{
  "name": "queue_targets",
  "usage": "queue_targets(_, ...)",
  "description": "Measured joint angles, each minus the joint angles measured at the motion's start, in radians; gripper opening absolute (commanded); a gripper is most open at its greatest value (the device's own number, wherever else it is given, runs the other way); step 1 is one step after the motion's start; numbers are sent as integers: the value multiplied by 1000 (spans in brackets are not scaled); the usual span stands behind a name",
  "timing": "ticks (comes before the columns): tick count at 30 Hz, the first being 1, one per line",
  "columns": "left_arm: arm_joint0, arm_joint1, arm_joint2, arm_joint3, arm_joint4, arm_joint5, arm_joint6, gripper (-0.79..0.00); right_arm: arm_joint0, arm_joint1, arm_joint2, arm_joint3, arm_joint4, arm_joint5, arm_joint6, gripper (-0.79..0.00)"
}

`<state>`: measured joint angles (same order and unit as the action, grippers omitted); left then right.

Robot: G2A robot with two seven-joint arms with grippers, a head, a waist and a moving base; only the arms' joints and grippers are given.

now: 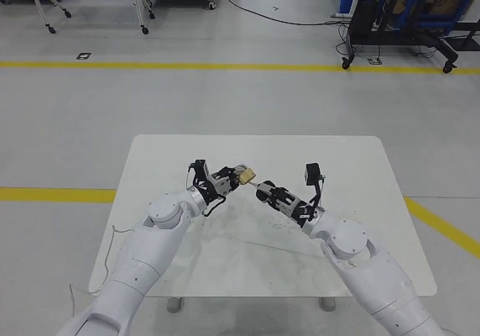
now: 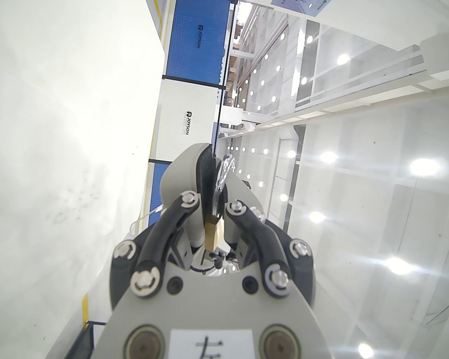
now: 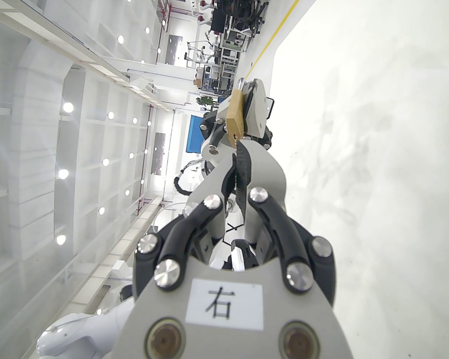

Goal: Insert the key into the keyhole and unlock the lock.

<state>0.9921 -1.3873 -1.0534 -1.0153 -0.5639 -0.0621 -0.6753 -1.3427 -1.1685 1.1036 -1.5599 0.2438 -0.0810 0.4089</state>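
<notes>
Above the table [image 1: 353,252], your left hand [image 2: 219,168] clamps the brass lock [image 3: 235,119] aloft, keyhole end facing the right hand [image 3: 241,151], whose fingers [image 3: 263,169] are pressed together at that end, likely on the hidden key, lined up for insertion.

The lock [image 1: 244,175] is a small padlock with a brass body and a silver shackle [image 2: 223,173]. It is held clear of the white tabletop [image 1: 349,168], above its middle. The left tool [image 1: 228,178] is clamped across it, with the shackle end lying between the fingers and the brass body sticking out toward the other arm. The flat bottom end of the body faces the right tool [image 3: 241,151]. The key [image 1: 258,181] shows only as a thin pale sliver between the right tool's closed fingertips and the bottom of the lock, lined up with the body. How far it sits in the keyhole cannot be told.
</notes>
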Motion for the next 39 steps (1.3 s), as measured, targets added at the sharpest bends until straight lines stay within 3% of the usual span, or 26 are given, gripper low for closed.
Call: queue_targets(39,5,-6,-13,0,8,15,-3,-785,4,-27,10,30,9,6,-48,-785)
